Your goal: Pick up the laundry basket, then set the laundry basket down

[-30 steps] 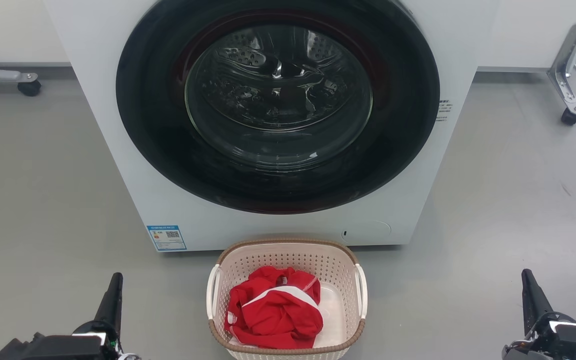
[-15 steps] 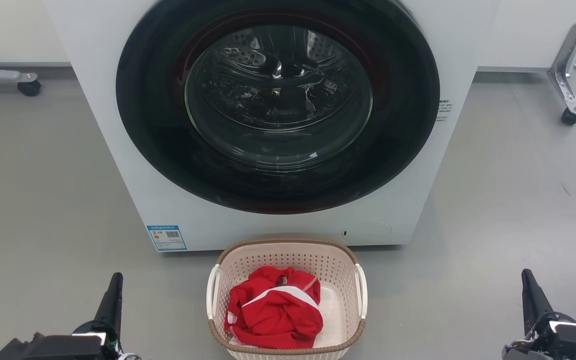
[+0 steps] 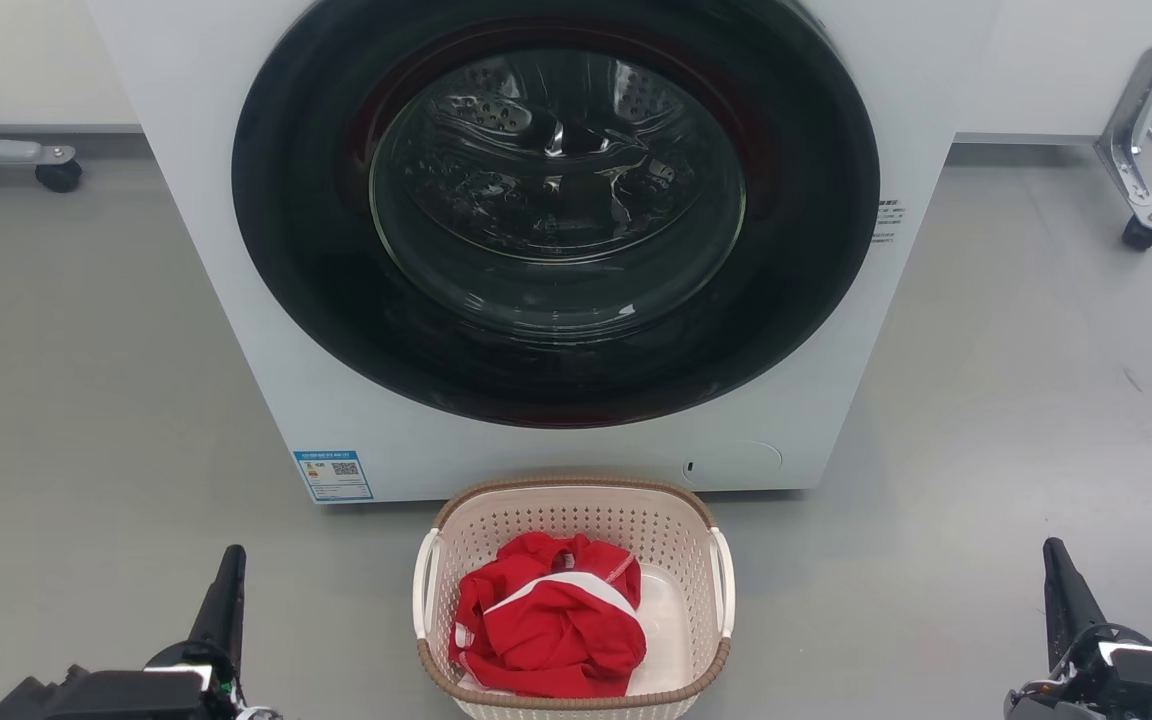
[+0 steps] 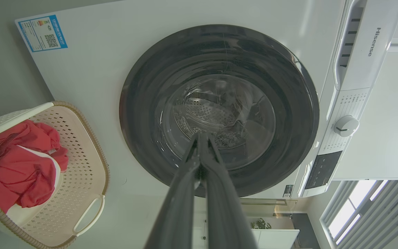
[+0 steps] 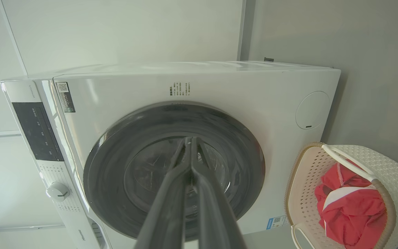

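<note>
The laundry basket (image 3: pixel 576 515), cream-white and perforated with a brown rim and white side handles, stands on the grey floor just in front of the washing machine, holding a red garment (image 3: pixel 548 630). It also appears at the left of the left wrist view (image 4: pixel 81 159) and at the right of the right wrist view (image 5: pixel 301 193). My left gripper (image 3: pixel 229 560) sits at the lower left, well left of the basket, shut and empty. My right gripper (image 3: pixel 1054 555) sits at the lower right, far right of the basket, also shut and empty. In each wrist view the fingertips meet: left (image 4: pixel 200 135), right (image 5: pixel 190 140).
A white front-loading washing machine (image 3: pixel 356 440) with a closed dark round door (image 3: pixel 556 210) fills the space behind the basket. Wheeled metal legs stand at the back left (image 3: pixel 58 175) and back right (image 3: pixel 1139 232). Grey floor (image 3: pixel 986 400) spreads on both sides.
</note>
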Controlling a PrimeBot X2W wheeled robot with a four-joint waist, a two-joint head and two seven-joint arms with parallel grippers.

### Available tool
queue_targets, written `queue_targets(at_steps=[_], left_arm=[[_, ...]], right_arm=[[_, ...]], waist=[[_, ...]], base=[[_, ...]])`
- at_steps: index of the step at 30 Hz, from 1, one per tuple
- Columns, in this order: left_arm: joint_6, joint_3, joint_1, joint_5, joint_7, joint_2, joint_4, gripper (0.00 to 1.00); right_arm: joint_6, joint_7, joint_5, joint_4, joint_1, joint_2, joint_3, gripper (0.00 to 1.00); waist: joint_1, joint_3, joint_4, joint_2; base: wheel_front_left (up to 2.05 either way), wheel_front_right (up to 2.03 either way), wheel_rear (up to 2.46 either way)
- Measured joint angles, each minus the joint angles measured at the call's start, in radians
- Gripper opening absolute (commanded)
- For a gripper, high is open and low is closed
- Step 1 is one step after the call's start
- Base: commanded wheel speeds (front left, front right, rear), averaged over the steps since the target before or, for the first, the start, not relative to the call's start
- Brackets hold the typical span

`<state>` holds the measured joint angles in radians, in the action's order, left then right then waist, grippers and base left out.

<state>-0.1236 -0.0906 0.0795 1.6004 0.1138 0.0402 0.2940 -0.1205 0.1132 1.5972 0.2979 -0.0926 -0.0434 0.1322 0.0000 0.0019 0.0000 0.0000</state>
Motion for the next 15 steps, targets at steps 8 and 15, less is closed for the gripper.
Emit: queue_targets(at_steps=[8, 15], left_arm=[[0.0, 0.0, 0.0, 0.0, 0.0, 0.0, 0.0, 0.0], [0.0, 0.0, 0.0, 0.0, 0.0, 0.0, 0.0, 0.0]], right_arm=[[0.0, 0.0, 0.0, 0.0, 0.0, 0.0, 0.0, 0.0], [0.0, 0.0, 0.0, 0.0, 0.0, 0.0, 0.0, 0.0]], waist=[[0.0, 0.0, 0.0, 0.0], [0.0, 0.0, 0.0, 0.0]], base=[[0.0, 0.0, 0.0], [0.0, 0.0, 0.0]])
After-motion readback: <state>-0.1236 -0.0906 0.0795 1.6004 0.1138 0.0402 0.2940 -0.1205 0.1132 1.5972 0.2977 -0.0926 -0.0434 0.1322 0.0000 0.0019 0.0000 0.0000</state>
